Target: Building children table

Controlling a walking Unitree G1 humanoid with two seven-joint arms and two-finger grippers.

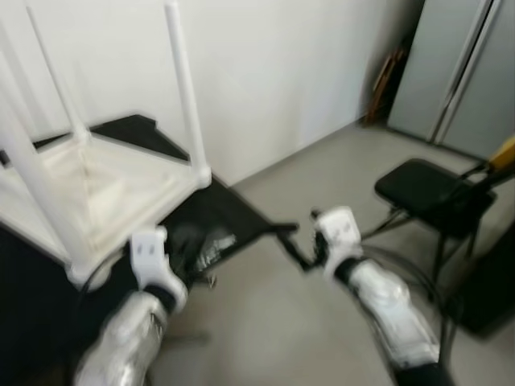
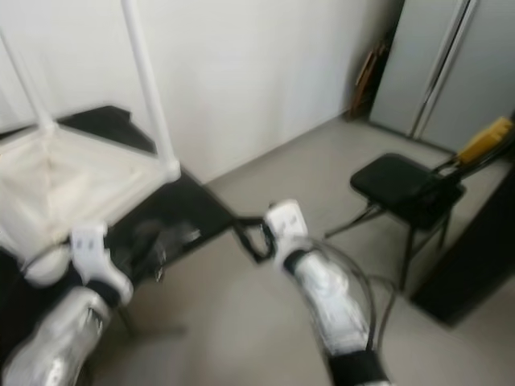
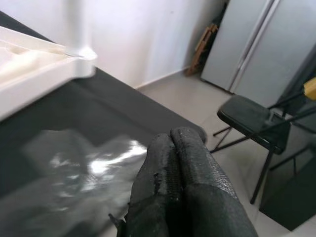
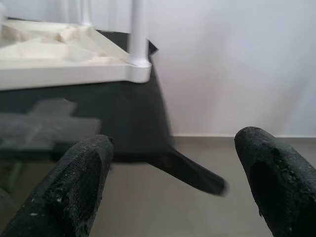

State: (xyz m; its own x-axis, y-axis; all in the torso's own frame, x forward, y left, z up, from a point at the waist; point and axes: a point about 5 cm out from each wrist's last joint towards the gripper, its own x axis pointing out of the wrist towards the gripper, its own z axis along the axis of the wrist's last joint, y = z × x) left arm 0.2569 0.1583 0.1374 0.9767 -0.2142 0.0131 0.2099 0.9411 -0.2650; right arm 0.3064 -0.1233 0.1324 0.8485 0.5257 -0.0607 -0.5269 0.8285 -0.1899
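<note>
A white children's table (image 1: 105,189) lies upside down on a black table (image 1: 217,211), with its white legs (image 1: 183,84) pointing up. My left gripper (image 3: 180,143) is shut on nothing and hovers over the black table near the white table's corner (image 3: 84,66). A clear plastic bag (image 3: 94,165) lies under it. My right gripper (image 4: 173,163) is open, held off the black table's corner (image 4: 197,177) above the floor, and faces the white table's corner (image 4: 138,69).
A black folding chair (image 1: 430,197) stands on the grey floor at the right. Grey cabinet doors (image 1: 463,72) stand at the back right. The white wall (image 1: 290,64) runs behind the black table. Cables loop around my right arm (image 1: 390,310).
</note>
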